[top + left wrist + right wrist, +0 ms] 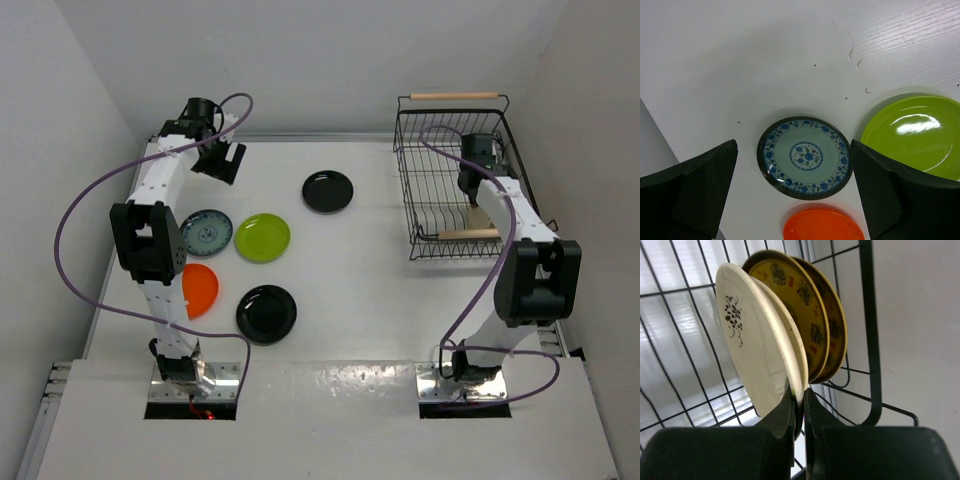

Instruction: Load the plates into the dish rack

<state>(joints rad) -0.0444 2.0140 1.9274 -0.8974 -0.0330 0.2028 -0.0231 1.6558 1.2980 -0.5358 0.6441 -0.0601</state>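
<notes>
Concealment first: the orange plate (203,288) lies partly under the left arm in the overhead view. The lower border cuts it in the left wrist view, where a matte black finger (890,195) also clips the lime green plate (912,132).

From above, the right gripper (478,207) dips inside the dish rack (440,150) and hides the plates there; only its wrist camera shows them. Two cream plates (752,335) stand on edge, tilted, the front one matte with a dark floral sprig. Behind them two mustard patterned plates (800,295), glossy with dark rims, lean toward the thin black wire wall. The right jaws are clenched on the cream plates' lower edge; whether they pinch one rim or both cannot be told. The rack's rod handles (453,96) are pale wood.

The left gripper (794,150) is spread wide and grasps nothing. In its wrist view its fingers frame the blue-grey patterned plate (805,157), a round dish with blue flowers and a dark rim. Two glossy black plates (328,191) lie flat on the white table (400,320), well apart.
</notes>
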